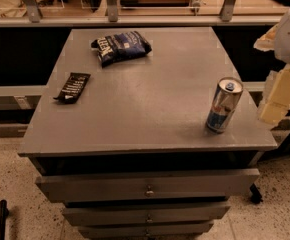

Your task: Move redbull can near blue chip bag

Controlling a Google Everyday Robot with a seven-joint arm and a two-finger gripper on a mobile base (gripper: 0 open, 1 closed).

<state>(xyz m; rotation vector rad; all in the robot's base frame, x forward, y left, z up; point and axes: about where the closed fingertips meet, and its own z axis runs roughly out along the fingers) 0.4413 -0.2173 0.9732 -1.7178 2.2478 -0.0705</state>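
**Item 1, redbull can** (224,105): stands upright at the near right corner of the desk (150,99), close to its right edge. Nothing holds it.

**Item 2, blue chip bag** (121,46): lies flat at the far left of the desk, well apart from the can.

**Item 3, black packet** (72,86): lies flat at the left edge, nearer than the bag. It is not part of the task.

**Item 4, gripper** (280,101): sits off the desk's right edge, just beside the can and not touching it. It is released, not clenched.

**Handling note, judged:** the step in hand is the reach for the can.
- Approach level from the right and take the can around mid-body.
- Avoid any nudge, since a slim can this near the edge could topple off.
- Carry it upright to bare desk beside the bag, clear of the packet.
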